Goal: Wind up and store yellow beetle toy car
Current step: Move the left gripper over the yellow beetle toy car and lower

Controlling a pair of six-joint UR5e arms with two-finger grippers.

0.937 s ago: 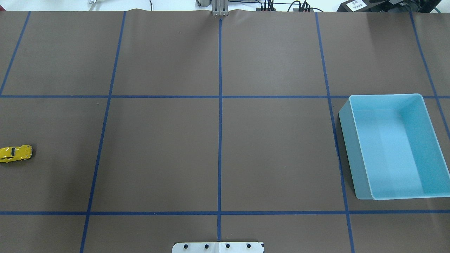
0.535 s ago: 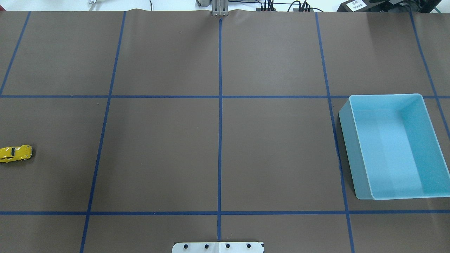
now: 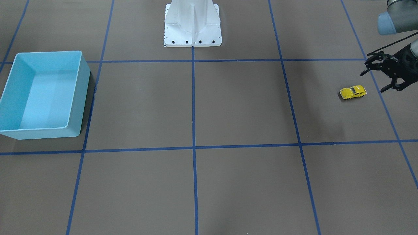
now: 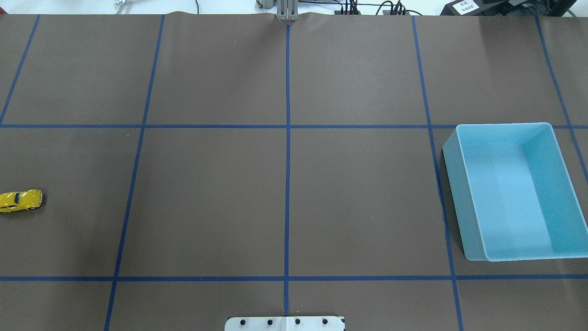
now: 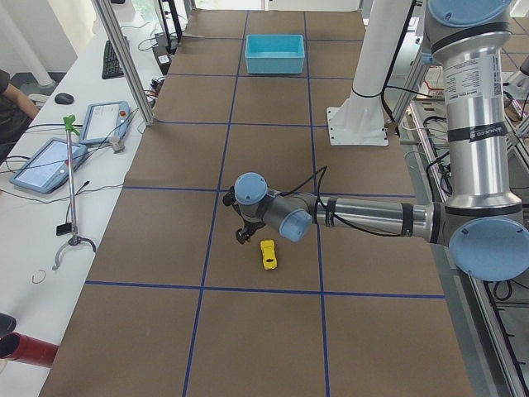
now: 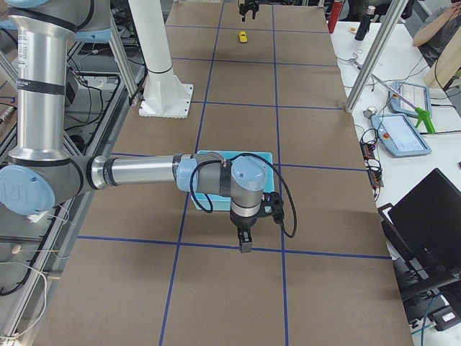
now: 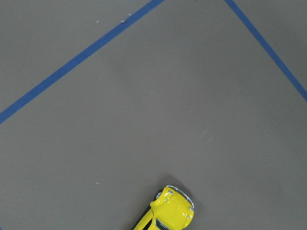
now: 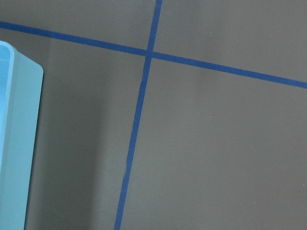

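Status: left fingers (image 3: 372,58) spread near the yellow beetle toy car (image 3: 352,92)

You'll find the tiny, glossy, rounded car on its wheels on the brown tabletop (image 4: 206,202) with its blue tape grid, far out on the robot's left side. The left arm's 2 black fingers hang near it, wide apart and clear of the car. At the opposite end sits the light blue rectangular plastic bin (image 4: 455,193), well apart from the car. The right fingers (image 6: 245,241) point down at the tabletop just beside the bin; they are spread wide apart.
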